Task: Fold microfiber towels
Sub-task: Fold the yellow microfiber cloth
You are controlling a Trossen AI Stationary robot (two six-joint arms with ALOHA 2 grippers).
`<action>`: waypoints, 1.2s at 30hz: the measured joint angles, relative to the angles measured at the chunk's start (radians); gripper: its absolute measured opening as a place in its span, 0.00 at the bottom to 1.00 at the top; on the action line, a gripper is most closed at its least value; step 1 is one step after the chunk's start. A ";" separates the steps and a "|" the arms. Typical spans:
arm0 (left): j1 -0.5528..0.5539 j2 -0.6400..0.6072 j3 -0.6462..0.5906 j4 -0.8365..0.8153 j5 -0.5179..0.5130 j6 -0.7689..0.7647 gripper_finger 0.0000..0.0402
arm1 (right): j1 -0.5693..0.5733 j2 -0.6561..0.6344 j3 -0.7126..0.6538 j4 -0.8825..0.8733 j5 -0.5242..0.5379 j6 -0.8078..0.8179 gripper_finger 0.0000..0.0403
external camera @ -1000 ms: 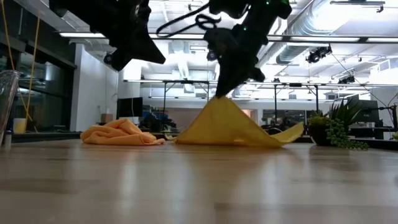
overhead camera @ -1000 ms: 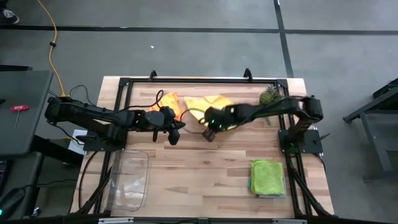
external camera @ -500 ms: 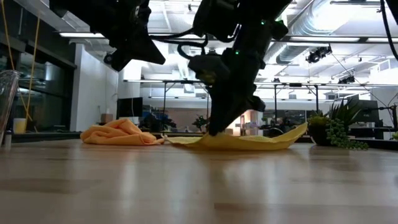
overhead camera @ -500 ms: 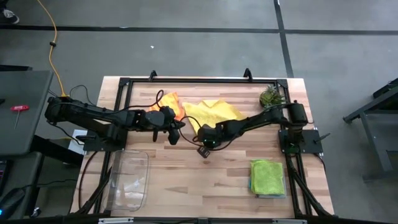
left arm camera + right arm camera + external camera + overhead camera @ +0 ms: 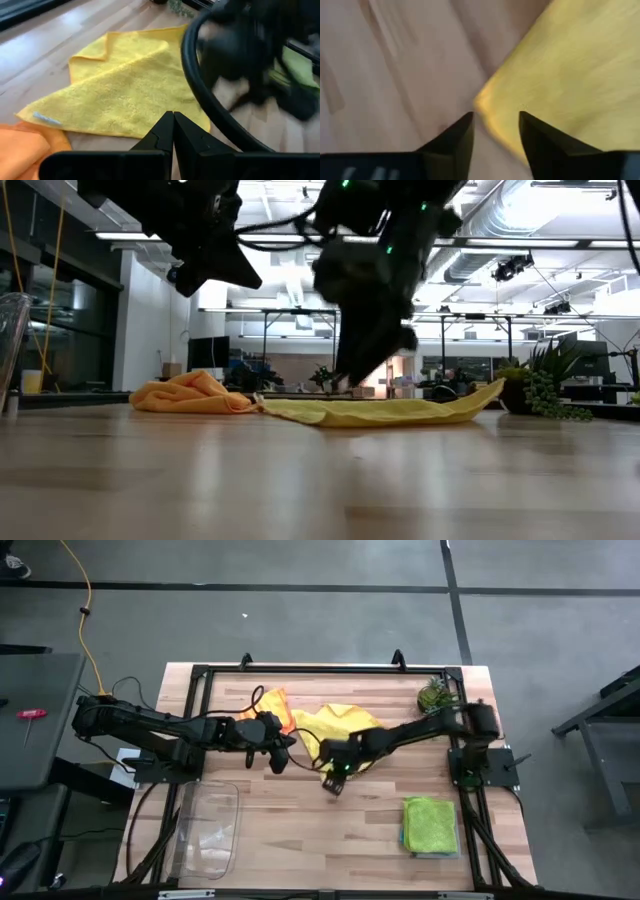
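Note:
A yellow towel (image 5: pixel 345 723) lies spread on the table's far middle, flat in the low view (image 5: pixel 390 412). My right gripper (image 5: pixel 335 783) points steeply down at the towel's near corner (image 5: pixel 485 106). It is open (image 5: pixel 496 117), with a fingertip on either side of that corner. A crumpled orange towel (image 5: pixel 272 703) rests on the table left of the yellow one. My left gripper (image 5: pixel 281 758) hangs shut (image 5: pixel 173 114) in the air near the yellow towel's left edge and holds nothing. A folded lime green towel (image 5: pixel 430 823) lies on a teal one at the near right. My right gripper stands open over the yellow towel's near corner (image 5: pixel 485 106), fingers coming from above at a slant. The corner lies on the table. I cannot tell whether a fingertip touches it.
A clear plastic tray (image 5: pixel 205 830) stands at the near left. A small green plant (image 5: pixel 432 695) sits at the far right corner. A black frame rail (image 5: pixel 330 670) runs round the table. Bare wood shows in the near middle (image 5: pixel 320 840).
My right gripper has gone down and toward the table's near edge with the yellow towel's corner. The towel, which stood up like a tent below the fingers, has come down and now lies flat and spread, its near corner drawn out toward the near edge.

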State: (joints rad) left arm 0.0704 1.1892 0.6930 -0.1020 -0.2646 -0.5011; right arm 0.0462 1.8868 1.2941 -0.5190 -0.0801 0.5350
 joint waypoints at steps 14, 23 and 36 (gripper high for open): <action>0.000 0.000 0.000 -0.055 0.038 -0.001 0.00 | -0.278 -0.276 -0.132 -0.148 0.126 -0.331 0.47; 0.000 0.000 0.000 0.040 0.044 -0.003 0.00 | -0.469 -0.223 -0.194 0.078 0.096 -0.489 0.47; -0.038 0.000 0.000 0.092 0.022 -0.072 0.00 | -0.538 0.007 -0.124 0.069 -0.026 -0.912 0.03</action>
State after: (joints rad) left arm 0.0327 1.1892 0.6930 -0.0103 -0.2424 -0.5727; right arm -0.4913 1.8940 1.1702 -0.4500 -0.1062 -0.3771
